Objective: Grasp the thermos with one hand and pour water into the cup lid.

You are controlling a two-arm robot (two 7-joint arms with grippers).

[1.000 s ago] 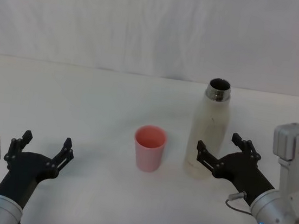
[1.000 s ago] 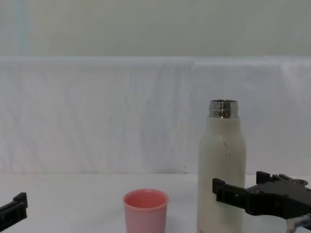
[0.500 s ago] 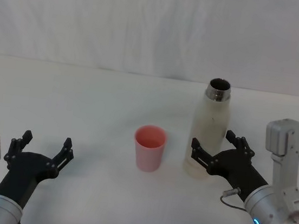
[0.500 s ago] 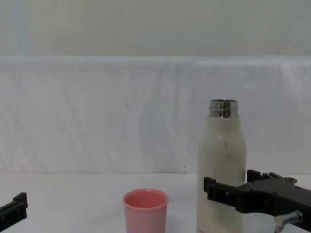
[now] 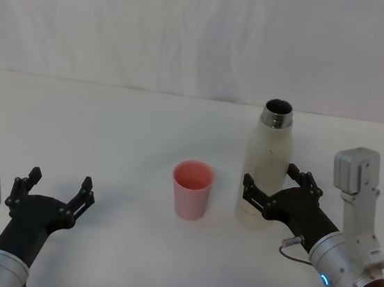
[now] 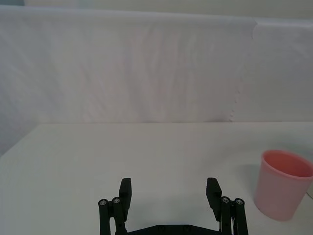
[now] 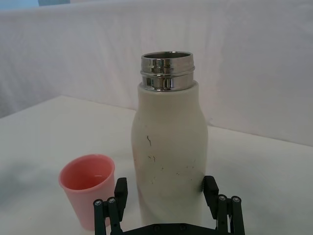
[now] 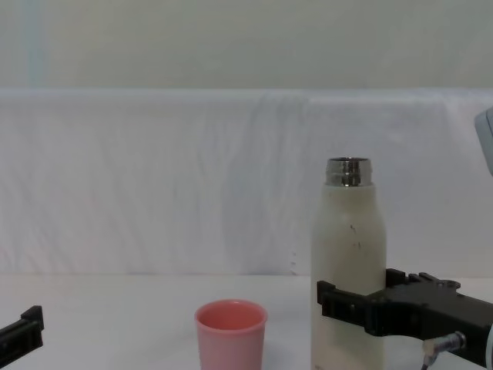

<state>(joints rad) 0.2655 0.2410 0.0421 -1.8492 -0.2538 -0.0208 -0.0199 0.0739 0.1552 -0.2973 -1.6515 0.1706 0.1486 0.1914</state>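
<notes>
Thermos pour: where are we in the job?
Done: the thermos stands uncapped, upright on the table, with the cup at its left. In hand: the right tool is open, its fingers straddling the thermos's lower body; no closed grip yet. The left tool sits open, parked near the table's front. Left: close, lift, tilt, pour.

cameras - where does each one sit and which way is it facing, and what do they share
Head view: high on the robot, looking down at the table; left gripper and right gripper both open, the right straddling the thermos.
Chest view: low, looking across; thermos and cup lid side on.
Left wrist view: behind the left gripper's fingers, facing the backdrop, cup lid off to one side.
Right wrist view: behind the right gripper, thermos between its fingers.
Shared: every view shows the cup lid; head, chest and right wrist show the thermos.
</notes>
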